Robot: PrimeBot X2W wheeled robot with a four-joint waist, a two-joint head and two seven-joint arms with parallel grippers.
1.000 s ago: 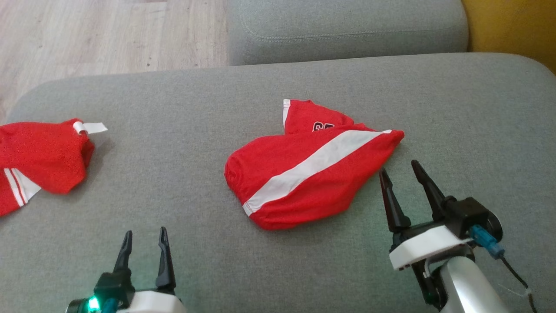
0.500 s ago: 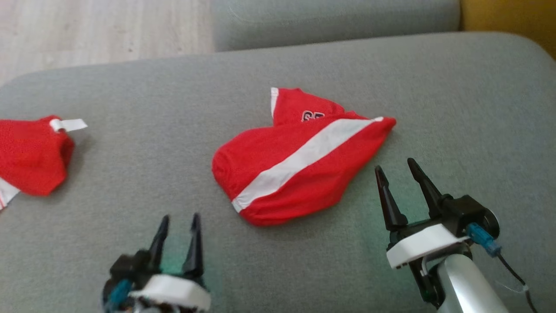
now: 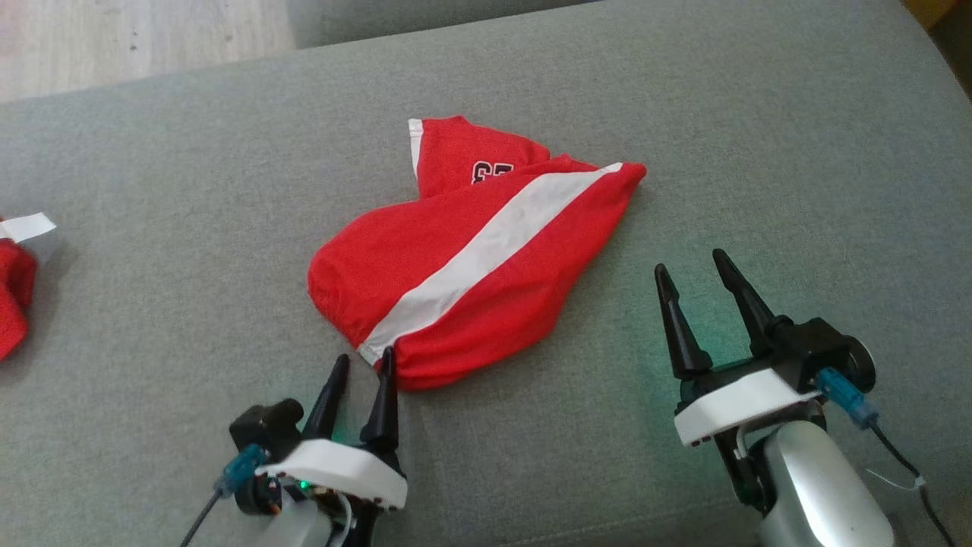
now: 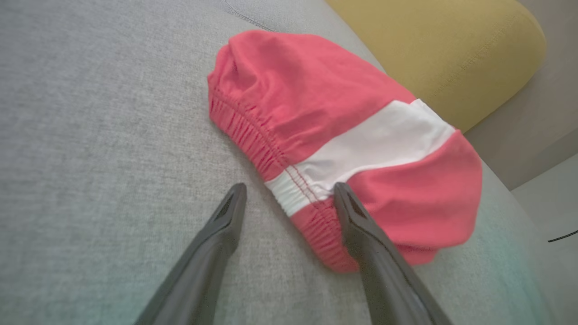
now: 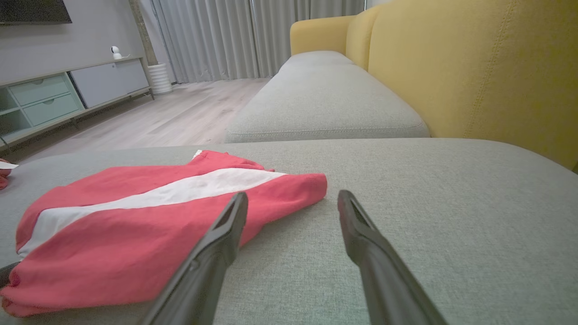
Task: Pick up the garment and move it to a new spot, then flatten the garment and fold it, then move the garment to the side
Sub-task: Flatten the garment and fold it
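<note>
Since a second ago the left gripper has come in from well clear of the garment to its near edge; the head camera has tipped as well, so the whole scene sits differently in that view. Nearest, at 7 o'clock in the head view, its fingers stand apart and grip nothing, straddling the gathered waistband where the white stripe meets the hem. One finger is over bare sofa seat, the other over red cloth. At 4 o'clock the right gripper hangs spread and empty, just beside the garment's 4 o'clock side. The garment lies rumpled in the middle of the seat, its stripe running from 7 towards 1 o'clock, and a flap with dark lettering pokes out at 12. Farther off, at 9 o'clock on the view's edge, lies a second red garment, with wooden floor beyond at 11. This looks like the first step, the pick-up, with the grasp lined up but not made. Next the left fingers need to settle lower so the waistband sits well between them, then close and lift; too shallow a bite could slip off the elastic
</note>
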